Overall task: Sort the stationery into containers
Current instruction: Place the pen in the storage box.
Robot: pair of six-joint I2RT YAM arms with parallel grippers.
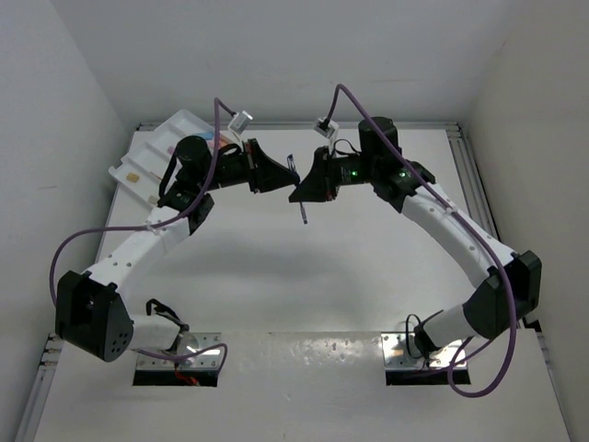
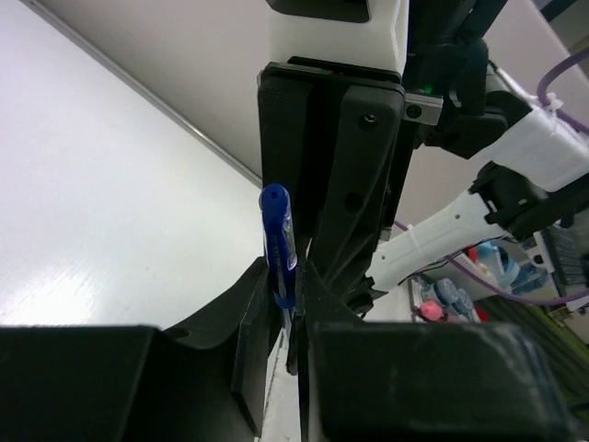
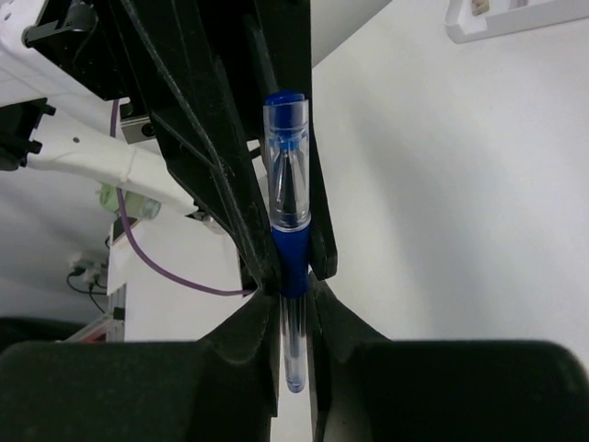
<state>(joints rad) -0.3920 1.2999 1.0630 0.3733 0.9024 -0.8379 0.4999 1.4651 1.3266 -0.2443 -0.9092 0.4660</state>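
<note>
Clamped on one blue pen (image 3: 288, 198) from opposite sides: left tool (image 2: 290, 308) and right tool (image 3: 293, 299), fingertips nearly meeting, raised above the middle of the surface (image 1: 276, 276). Sticking out past the fingers at both ends. Well apart from the white divided tray (image 1: 175, 122) at far left.
</note>
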